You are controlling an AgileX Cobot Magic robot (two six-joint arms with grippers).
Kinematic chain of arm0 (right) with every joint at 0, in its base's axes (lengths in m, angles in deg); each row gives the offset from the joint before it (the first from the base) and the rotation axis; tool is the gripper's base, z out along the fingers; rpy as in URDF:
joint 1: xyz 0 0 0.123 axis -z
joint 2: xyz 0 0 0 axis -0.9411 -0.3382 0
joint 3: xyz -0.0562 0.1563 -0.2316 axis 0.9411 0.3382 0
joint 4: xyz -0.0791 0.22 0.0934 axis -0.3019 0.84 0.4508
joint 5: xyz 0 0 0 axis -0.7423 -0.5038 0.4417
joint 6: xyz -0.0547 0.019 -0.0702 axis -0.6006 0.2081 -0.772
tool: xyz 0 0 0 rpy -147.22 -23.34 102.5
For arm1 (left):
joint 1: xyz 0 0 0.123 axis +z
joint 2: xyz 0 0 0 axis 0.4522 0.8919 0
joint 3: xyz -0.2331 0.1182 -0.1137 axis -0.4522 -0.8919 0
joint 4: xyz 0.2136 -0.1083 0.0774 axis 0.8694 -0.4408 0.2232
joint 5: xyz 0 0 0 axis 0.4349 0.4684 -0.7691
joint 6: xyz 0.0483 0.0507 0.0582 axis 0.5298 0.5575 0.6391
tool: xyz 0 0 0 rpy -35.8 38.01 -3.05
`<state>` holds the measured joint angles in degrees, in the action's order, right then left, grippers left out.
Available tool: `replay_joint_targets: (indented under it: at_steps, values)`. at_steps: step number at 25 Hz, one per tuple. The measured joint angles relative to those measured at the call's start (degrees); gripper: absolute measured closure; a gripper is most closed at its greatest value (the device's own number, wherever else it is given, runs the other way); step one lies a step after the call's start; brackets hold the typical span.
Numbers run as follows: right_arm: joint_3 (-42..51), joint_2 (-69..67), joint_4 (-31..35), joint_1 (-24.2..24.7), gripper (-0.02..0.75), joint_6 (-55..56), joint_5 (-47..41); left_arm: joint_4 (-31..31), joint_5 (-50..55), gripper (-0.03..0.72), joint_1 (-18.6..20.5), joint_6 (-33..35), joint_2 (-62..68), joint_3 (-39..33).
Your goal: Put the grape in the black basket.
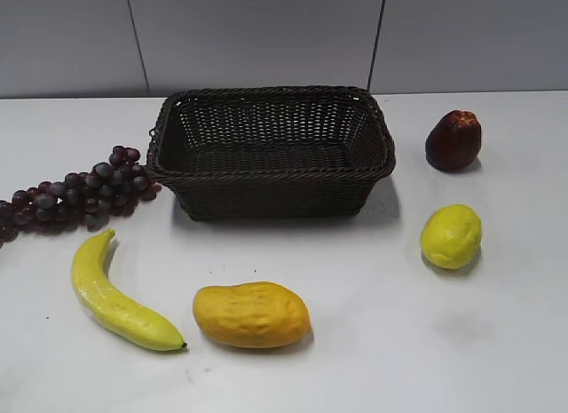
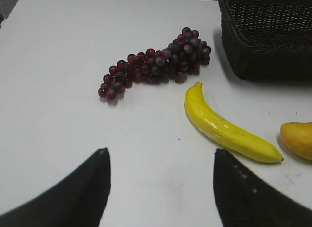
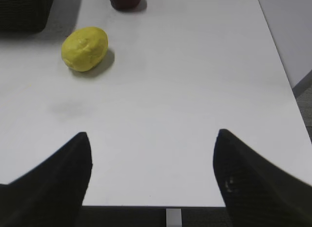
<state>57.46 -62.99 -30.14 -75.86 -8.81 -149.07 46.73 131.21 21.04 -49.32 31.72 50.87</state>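
The basket (image 1: 272, 154) stands on the white table (image 1: 373, 342), toward the back, and nothing shows inside it. The grapes (image 1: 75, 195) lie on the table to the left of the basket, thick end nearest its left wall, just beside it; whether they touch it cannot be told. The bunch tapers away from the basket toward the table's left edge.

Other items relative to the basket:
- Banana (image 1: 115, 297): in front and to the left, just in front of the grapes and apart from them.
- Mango (image 1: 252, 314): directly in front.
- Lemon (image 1: 451, 236): front right.
- Dark red fruit (image 1: 453, 140): right.

Nothing lies on the grapes.

Left gripper (image 2: 161, 188): spread wide, holding nothing, over bare table, well apart from the grapes. Right gripper (image 3: 153, 180): spread wide, holding nothing, at the table's near edge, well apart from the lemon.
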Motion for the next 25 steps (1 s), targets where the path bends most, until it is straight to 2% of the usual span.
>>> replay_joint_targets:
  at_steps: [25]
  values:
    - [0.00, 0.00, 0.00, 0.00, 0.150, 0.00, -0.02, -0.06, 0.00, 0.196, 0.00, 0.00, 0.00, 0.00]
